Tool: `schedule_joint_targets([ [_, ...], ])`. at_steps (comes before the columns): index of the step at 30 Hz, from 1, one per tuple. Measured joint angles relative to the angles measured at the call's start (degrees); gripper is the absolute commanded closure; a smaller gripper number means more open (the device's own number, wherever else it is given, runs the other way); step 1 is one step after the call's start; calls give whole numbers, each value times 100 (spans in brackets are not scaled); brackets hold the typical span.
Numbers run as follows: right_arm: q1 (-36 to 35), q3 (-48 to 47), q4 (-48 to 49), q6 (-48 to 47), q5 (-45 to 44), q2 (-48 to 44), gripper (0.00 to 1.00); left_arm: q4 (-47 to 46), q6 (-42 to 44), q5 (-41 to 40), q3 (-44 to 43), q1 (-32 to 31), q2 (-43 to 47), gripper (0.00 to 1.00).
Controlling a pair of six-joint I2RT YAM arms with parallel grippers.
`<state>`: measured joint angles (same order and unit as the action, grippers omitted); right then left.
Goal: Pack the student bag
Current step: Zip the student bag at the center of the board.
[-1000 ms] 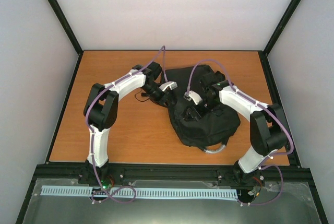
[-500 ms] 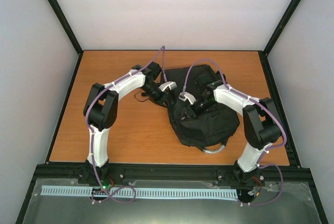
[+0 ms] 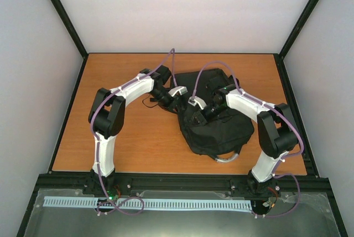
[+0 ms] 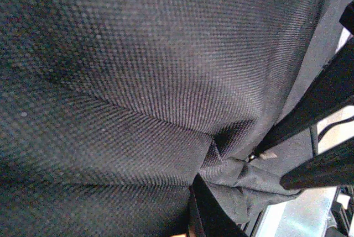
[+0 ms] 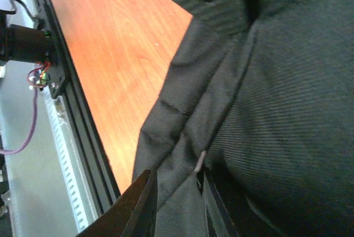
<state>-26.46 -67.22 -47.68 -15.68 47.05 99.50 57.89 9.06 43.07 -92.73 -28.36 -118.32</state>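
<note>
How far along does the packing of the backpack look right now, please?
Done: nothing visibly packed; no loose items show. In hand: left tool shut on the backpack, right tool straddling a fold of it. Remaining: probably opening and filling it.

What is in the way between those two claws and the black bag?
Nothing visible: the left gripper is shut on the student bag, and the right gripper has a fold of it between its fingers.

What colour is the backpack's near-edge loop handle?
Grey loop handle on the black fabric backpack; top external view best.
</note>
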Motion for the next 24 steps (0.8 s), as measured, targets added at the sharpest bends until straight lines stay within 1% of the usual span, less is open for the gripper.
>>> schedule_joint_targets([
  [3, 0, 15, 35, 55, -208, 0, 76, 0, 0, 0, 0, 0, 0, 99],
  [6, 0, 15, 79, 111, -431, 0, 81, 0, 0, -2, 0, 0, 0, 99],
  [10, -2, 15, 105, 184, -566, 4, 83, 0, 0, -2, 0, 0, 0, 99],
  [12, -11, 15, 116, 205, -592, 11, 82, 0, 0, -4, 0, 0, 0, 99],
  [14, -17, 11, 122, 225, -605, 22, 74, 0, 0, -7, 0, 2, 0, 99],
  [15, -20, 7, 125, 260, -608, 33, 73, 0, 0, -7, 0, 2, 0, 99],
  [21, -98, -138, 85, 367, -688, 107, 71, -11, -2, -22, 0, 2, 0, 99],
  [24, -203, -273, 68, 444, -879, 184, 72, -26, 0, -31, 0, 2, 0, 99],
])
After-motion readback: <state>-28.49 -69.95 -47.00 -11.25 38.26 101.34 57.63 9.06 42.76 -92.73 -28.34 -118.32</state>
